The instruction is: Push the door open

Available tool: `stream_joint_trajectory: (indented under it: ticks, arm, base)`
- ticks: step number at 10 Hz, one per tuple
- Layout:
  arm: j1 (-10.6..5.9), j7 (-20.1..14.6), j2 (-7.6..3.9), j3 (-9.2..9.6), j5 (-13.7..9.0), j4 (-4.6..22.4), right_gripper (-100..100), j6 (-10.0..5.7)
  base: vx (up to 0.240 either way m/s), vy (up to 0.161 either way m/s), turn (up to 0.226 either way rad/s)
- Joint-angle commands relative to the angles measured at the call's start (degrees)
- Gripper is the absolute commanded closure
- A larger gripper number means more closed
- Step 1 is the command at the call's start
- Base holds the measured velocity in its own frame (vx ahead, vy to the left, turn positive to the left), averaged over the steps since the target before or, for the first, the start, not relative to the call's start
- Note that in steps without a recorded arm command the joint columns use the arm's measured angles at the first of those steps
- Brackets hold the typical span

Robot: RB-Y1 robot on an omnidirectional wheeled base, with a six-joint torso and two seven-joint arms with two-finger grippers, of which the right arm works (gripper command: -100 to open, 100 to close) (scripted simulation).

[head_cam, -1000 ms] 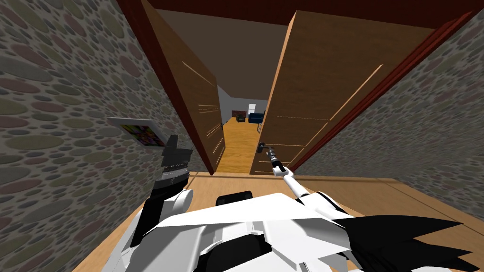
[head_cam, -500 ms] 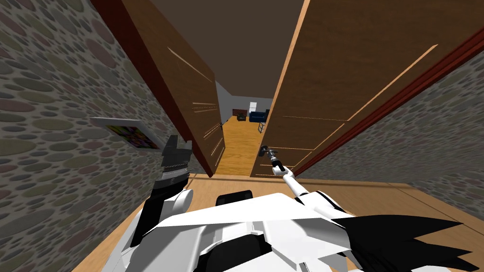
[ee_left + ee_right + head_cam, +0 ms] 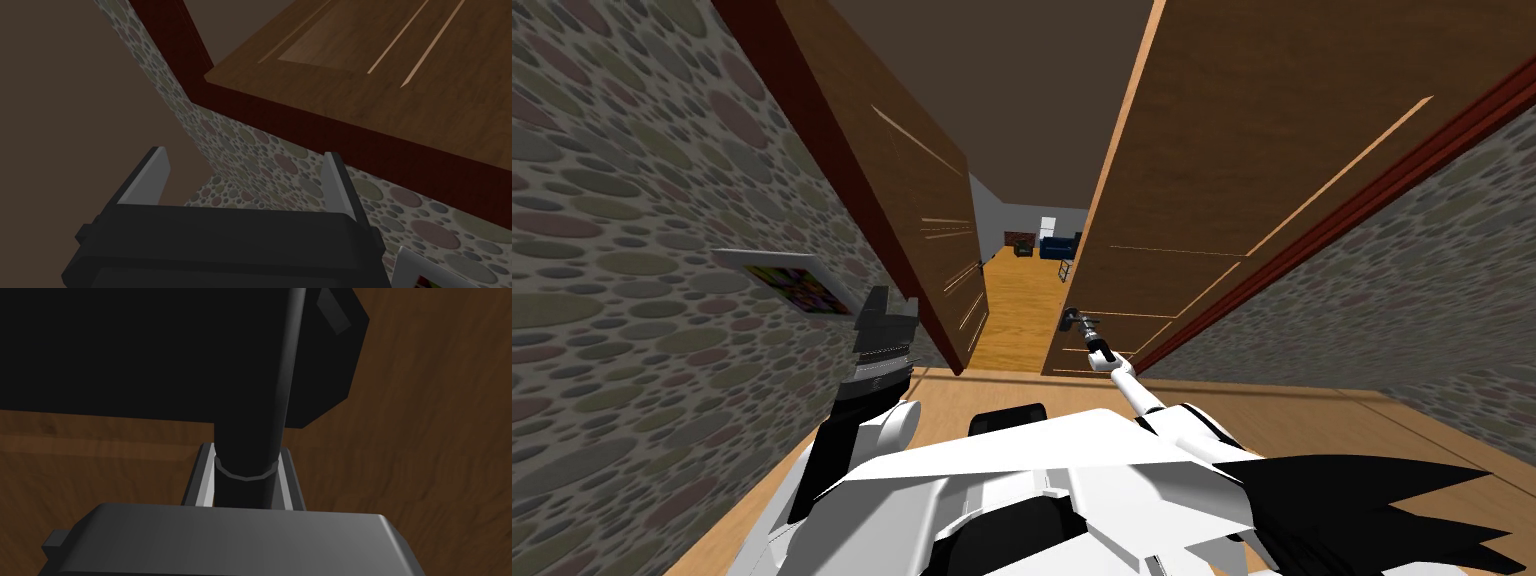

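Head view, left to right. Pebble-patterned wall fills the left side. A framed picture hangs on it, its subject too small to read. Left gripper is raised just beside that wall, near the picture. In the left wrist view its fingers stand apart, released, with nothing between them.

Dark red door frame comes next, then the left door leaf, swung away from me. Its top is cut off by the picture's edge.

Between the two leaves is a narrow gap. Wood floor runs through it to a far room. A blue sofa is there; the other pieces beside it are too small to make out.

Right door leaf is partly open, its free edge bordering the gap and its top corner cut off. The dark handle sits low, near that edge. Right gripper is on it, arm stretched nearly straight. In the right wrist view, both fingers are clenched on the handle's bar. The black mounting plate hides much of the brown wood behind.

Right wall flanks the bare floor before the threshold.
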Motion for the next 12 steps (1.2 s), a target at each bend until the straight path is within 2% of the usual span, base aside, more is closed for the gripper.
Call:
stream_joint_trajectory:
  ticks: [1,7,12]
  arm:
    - [-0.19,0.4,0.15,-0.69,-0.1,0.4,100,0.03]
    - [-0.83,1.9,0.63,-2.91,-0.4,1.8,100,0.13]
    - [-1.76,3.9,1.33,-6.18,-0.8,3.8,100,0.29]
  base:
    - [0.101,0.007,-0.045]
    - [0.163,0.027,-0.048]
    - [0.191,0.028,-0.072]
